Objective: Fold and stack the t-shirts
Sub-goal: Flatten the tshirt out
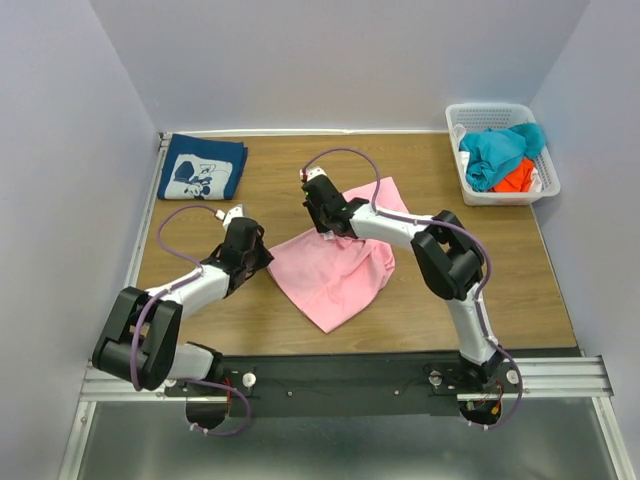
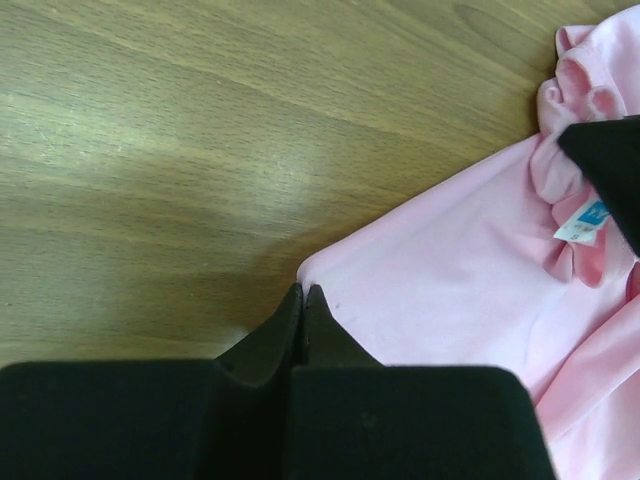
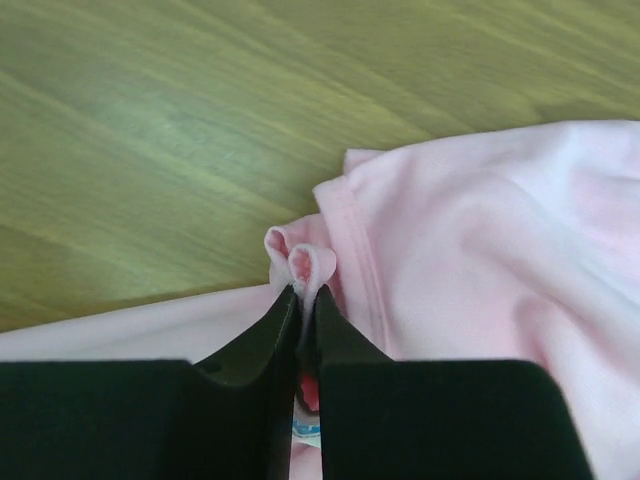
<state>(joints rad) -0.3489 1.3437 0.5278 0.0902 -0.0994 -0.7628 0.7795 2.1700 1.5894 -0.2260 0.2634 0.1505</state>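
Observation:
The light pink t-shirt (image 1: 335,268) lies crumpled in the middle of the table. My left gripper (image 1: 263,256) is at its left corner; in the left wrist view the gripper (image 2: 303,292) is shut right at that corner of the pink t-shirt (image 2: 450,290). My right gripper (image 1: 328,224) is at the shirt's far edge; in the right wrist view the gripper (image 3: 305,291) is closing on a small fold of the collar hem of the pink t-shirt (image 3: 470,230). The navy t-shirt (image 1: 203,168) with a white cartoon print lies folded at the far left corner.
A white basket (image 1: 545,160) at the far right holds teal and orange clothes (image 1: 500,155). Grey walls close the table on three sides. The right finger (image 2: 612,165) shows at the right edge of the left wrist view, beside a blue label (image 2: 590,220).

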